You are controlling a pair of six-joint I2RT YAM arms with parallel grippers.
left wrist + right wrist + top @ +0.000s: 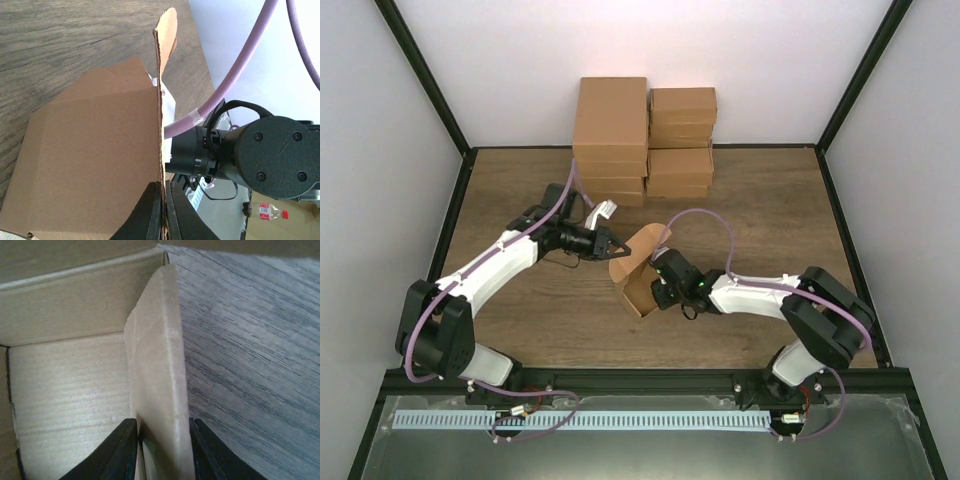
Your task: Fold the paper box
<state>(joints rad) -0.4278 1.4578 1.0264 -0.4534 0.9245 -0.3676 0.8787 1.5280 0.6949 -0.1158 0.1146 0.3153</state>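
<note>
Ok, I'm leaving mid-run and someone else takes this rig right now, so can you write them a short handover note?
Left end effector: shut on the thin edge of an upright panel of the paper box.
Right end effector: closing on a side wall of the box, one finger inside and one outside.
The box is mid-table between both arms, with its top flap raised and open. Stacked brown boxes sit at the far edge.
Done: walls up, body partly formed.
Left: fold the lid flap down and close the box, then release.
</note>
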